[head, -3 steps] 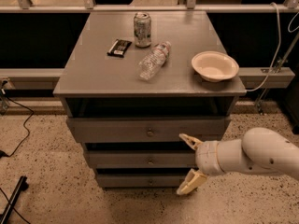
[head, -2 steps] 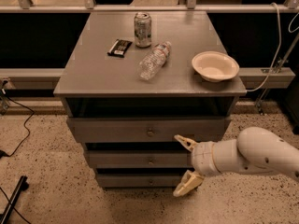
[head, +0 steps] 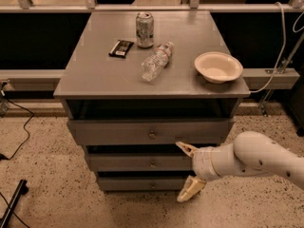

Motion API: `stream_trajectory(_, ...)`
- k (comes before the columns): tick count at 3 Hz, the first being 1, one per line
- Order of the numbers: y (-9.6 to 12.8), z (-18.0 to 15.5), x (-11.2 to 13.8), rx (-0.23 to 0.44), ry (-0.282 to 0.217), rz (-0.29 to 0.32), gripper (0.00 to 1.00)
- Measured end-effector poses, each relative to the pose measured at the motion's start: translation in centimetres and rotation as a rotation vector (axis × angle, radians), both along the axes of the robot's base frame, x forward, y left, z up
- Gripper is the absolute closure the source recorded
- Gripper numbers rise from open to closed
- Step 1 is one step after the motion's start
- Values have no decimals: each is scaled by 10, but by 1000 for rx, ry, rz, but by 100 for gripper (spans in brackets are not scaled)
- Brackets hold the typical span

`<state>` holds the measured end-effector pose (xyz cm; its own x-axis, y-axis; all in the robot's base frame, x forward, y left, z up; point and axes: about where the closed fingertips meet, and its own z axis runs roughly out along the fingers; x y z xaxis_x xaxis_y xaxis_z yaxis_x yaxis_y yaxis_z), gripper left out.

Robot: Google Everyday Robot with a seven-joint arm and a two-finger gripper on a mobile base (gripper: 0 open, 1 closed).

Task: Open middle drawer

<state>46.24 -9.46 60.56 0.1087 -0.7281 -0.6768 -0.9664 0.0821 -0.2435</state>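
Just before the middle drawer (head: 124, 164), hand (head: 186, 171) spread wide, holding nothing, drawer contents hidden, bowl (head: 218, 67) on top empty

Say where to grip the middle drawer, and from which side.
Grip the middle drawer by its small round knob, centred on the front, coming head-on: the flat face offers no other hold. The open gripper hovers right of the knob.

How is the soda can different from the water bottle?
The can stands upright; the bottle lies on its side. The can is opaque metal; the bottle is clear plastic. Both sit on the grey cabinet top. The gripper, open, is by the middle drawer, at its right end.
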Motion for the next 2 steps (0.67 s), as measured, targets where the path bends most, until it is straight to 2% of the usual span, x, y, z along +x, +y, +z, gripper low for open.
stream_trajectory(2, -28, -85, 6, -36, 54, 79, 0)
